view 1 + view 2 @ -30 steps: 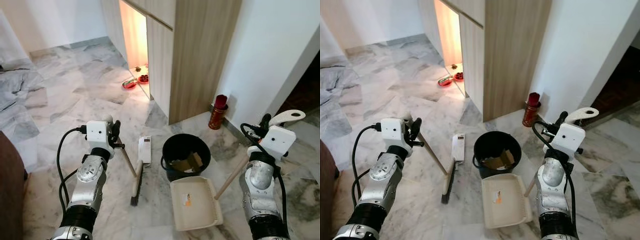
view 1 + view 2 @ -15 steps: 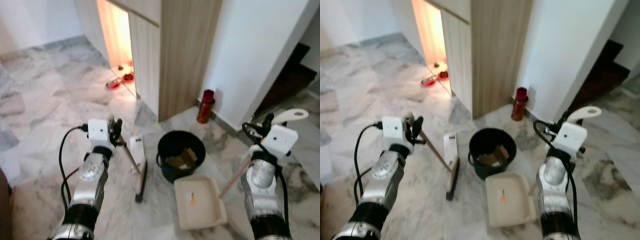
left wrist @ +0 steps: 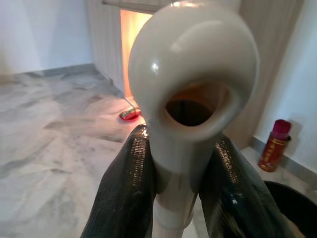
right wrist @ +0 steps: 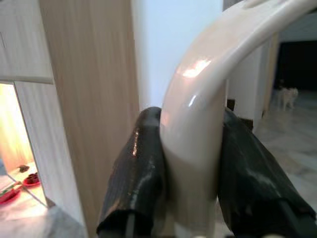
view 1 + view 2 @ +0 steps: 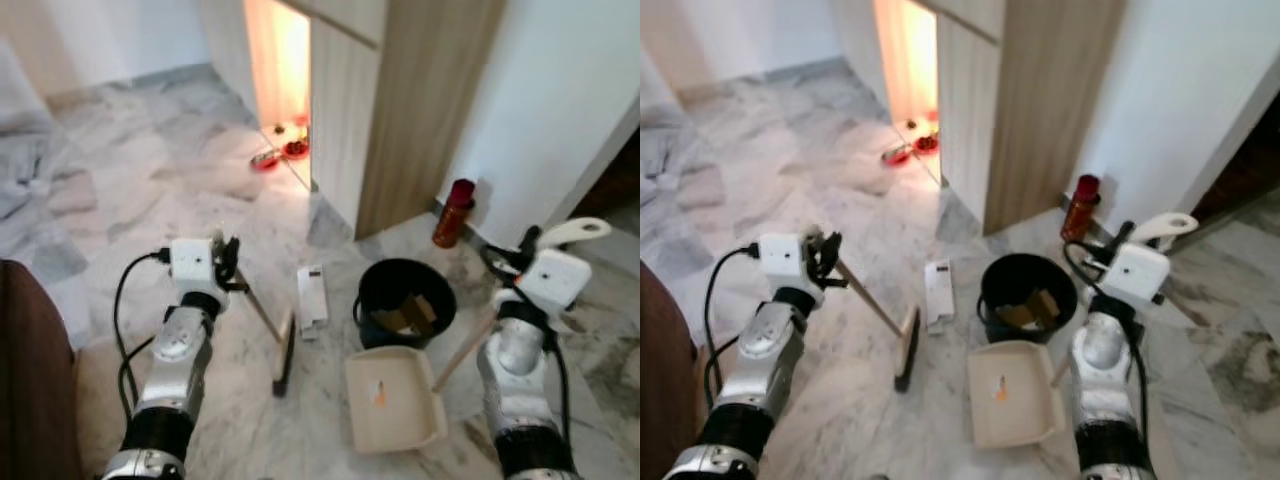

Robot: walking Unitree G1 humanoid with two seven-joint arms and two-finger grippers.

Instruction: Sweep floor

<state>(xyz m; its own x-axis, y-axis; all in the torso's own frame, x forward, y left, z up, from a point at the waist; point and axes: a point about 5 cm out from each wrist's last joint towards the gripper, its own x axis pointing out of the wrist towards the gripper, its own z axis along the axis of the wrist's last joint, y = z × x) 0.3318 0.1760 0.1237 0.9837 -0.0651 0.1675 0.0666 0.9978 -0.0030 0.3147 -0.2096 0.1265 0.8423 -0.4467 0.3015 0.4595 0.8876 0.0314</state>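
My left gripper is shut on the cream top end of the broom handle, with a black finger on each side. The wooden stick slants down to the dark broom head on the marble floor. My right gripper is shut on the curved cream dustpan handle. The cream dustpan lies flat on the floor in front of me, with a small orange scrap in it. Just beyond it stands a black bucket holding cardboard scraps.
A flat white item lies on the floor between broom and bucket. A wooden cabinet stands ahead, with a red canister at the wall and red bowls by its lit opening. Dark brown furniture is at my near left.
The whole view has swung as the camera moved. Both grippers keep the same hold; broom, dustpan and bucket sit much as before.
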